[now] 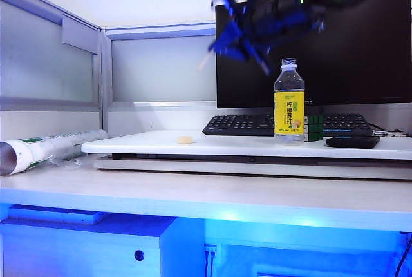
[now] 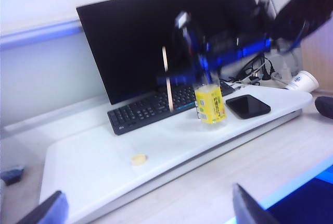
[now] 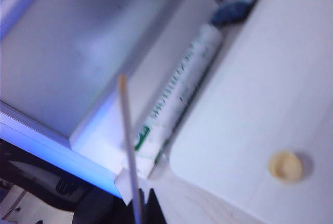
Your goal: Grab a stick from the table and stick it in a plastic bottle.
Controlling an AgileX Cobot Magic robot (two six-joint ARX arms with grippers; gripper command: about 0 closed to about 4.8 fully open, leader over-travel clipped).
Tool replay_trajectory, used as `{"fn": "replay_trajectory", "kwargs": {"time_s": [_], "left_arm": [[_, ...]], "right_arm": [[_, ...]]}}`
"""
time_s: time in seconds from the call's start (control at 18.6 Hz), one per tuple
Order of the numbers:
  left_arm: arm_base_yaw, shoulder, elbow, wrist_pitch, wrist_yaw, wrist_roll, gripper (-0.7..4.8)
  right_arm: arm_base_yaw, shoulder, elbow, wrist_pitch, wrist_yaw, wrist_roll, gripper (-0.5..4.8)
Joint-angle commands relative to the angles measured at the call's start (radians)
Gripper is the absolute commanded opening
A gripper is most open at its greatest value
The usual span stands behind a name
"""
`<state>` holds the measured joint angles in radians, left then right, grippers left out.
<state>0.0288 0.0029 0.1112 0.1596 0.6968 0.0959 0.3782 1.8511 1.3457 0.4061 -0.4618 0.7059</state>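
Note:
The stick (image 3: 127, 135), thin and pale tan, hangs down from my right gripper (image 3: 141, 211), which is shut on its upper part. In the exterior view the right gripper (image 1: 238, 38) is a blurred blue shape in the air, up and to the left of the plastic bottle (image 1: 289, 100). The bottle stands upright on the table's raised white board (image 1: 225, 145), with a yellow label and an open ridged neck. From the left wrist camera the stick (image 2: 167, 81) hangs upright just left of the bottle (image 2: 209, 104), apart from it. My left gripper (image 2: 147, 203) is open and empty, well above the desk in front of the board.
A pale-yellow blob (image 1: 186, 140) lies on the board. Behind the bottle are a keyboard (image 1: 244, 124), a monitor (image 1: 360, 51) and a Rubik's cube (image 1: 314, 127), and to its right is a dark phone (image 1: 353, 142). A rolled white tube (image 1: 45, 148) lies at the far left. A paper cup (image 2: 304, 82) lies on its side at the board's far end.

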Motion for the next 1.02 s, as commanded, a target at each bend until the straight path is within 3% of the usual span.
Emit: {"fn": "replay_trajectory", "kwargs": {"time_s": [0.05, 0.38, 0.81, 1.02], "left_arm": [[0.001, 0.000, 0.003, -0.025, 0.005, -0.007, 4.24], [0.001, 0.000, 0.003, -0.064, -0.004, -0.034, 4.24], [0.001, 0.000, 0.003, -0.093, -0.004, -0.048, 4.24], [0.001, 0.000, 0.003, -0.111, -0.005, -0.052, 4.23]], "right_arm": [[0.002, -0.069, 0.004, 0.018, 0.047, -0.092, -0.06], [0.002, -0.163, 0.005, -0.003, 0.116, -0.256, -0.06], [-0.052, -0.196, 0.200, -0.320, 0.223, -0.602, -0.06], [-0.085, -0.196, 0.230, -0.373, 0.292, -0.732, -0.06]]}}
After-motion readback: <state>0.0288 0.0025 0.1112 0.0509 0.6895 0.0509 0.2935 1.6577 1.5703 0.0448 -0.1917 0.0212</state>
